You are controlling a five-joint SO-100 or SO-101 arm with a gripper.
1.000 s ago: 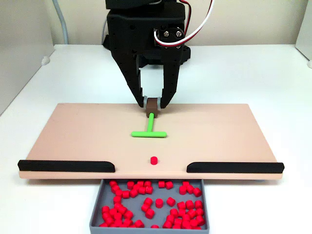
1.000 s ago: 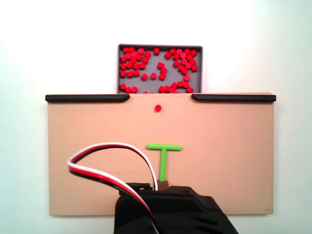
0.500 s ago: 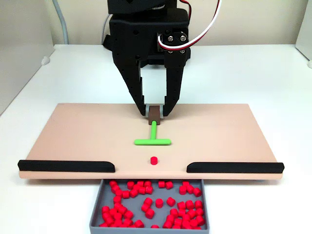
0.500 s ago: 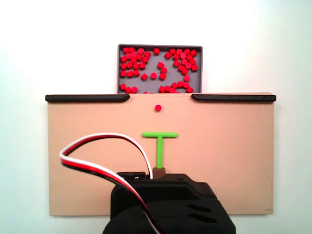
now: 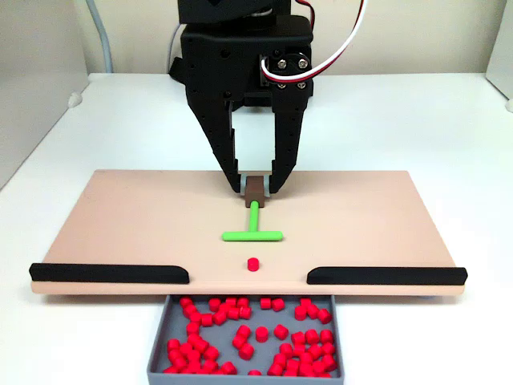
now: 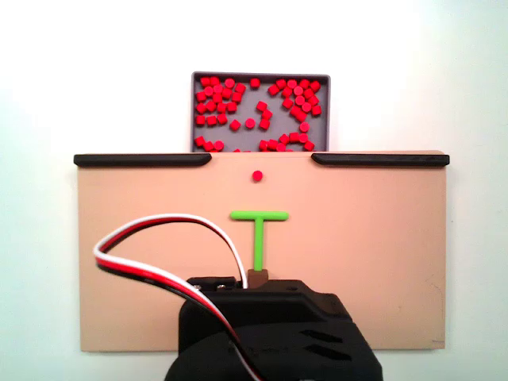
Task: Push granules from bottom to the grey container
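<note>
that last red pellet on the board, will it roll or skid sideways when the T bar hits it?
The lone granule stands on its flat end, so it will probably slide, not roll, unless it tips. It sits near the middle of the green T tool's crossbar, so it will likely track straight through the gap into the grey container. It looks light.

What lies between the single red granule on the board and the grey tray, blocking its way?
Nothing visible does. The granule sits opposite the gap between the two black strips, and the grey tray lies right beyond that gap. The green T-tool is behind it, not touching.
</note>
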